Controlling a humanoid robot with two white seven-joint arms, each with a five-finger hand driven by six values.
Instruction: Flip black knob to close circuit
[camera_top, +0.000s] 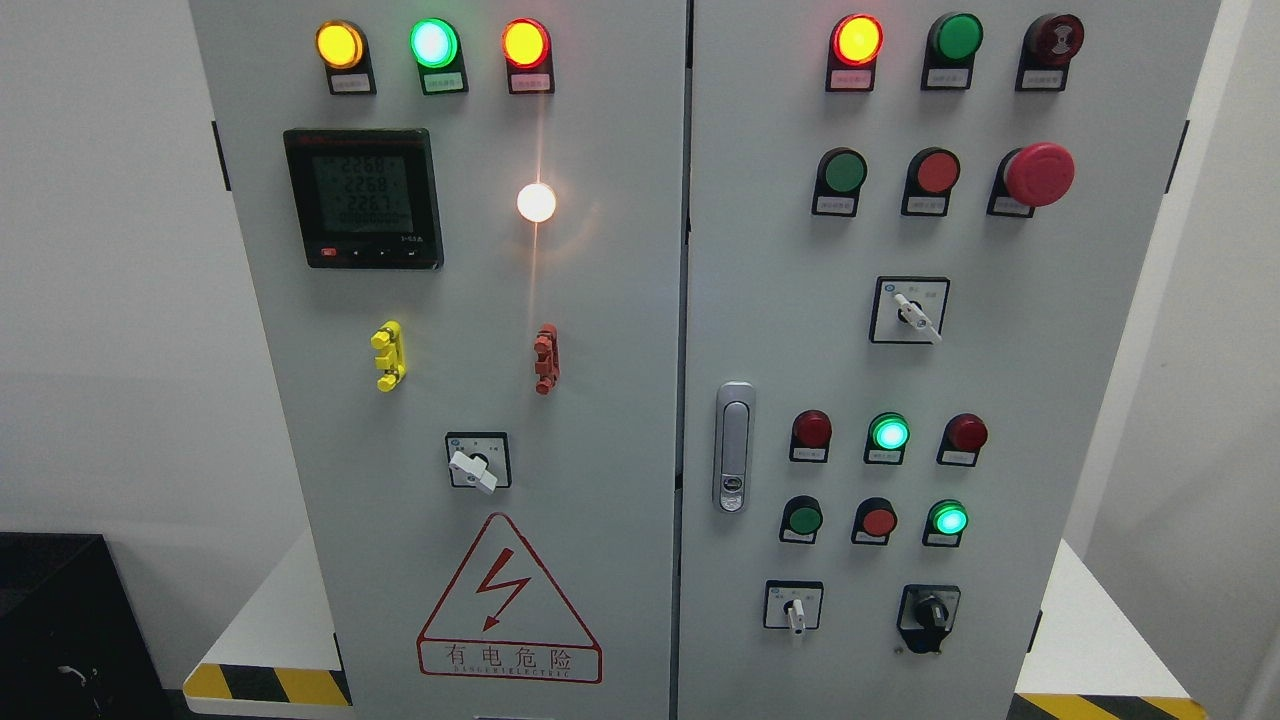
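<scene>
Neither of my hands shows in this head view, so I cannot tell how my fingers stand or whether they hold anything. Nearest, at the bottom of the right-hand door, sits the black knob, my target, its grip pointing roughly down in a dark housing. Just to its left is a white selector switch, pointing down. Above them, two rows of small pushbuttons and lamps run across the door, two of them glowing green, which suggests the panel is live. The silver door latch stands at the door's inner edge. On the left door, a red triangular warning sign marks the hazard below another white switch. Higher up, a digital meter shows lit readings. Farthest, at the top right, a red mushroom stop button juts out, placed, I judge, for a quick strike.
</scene>
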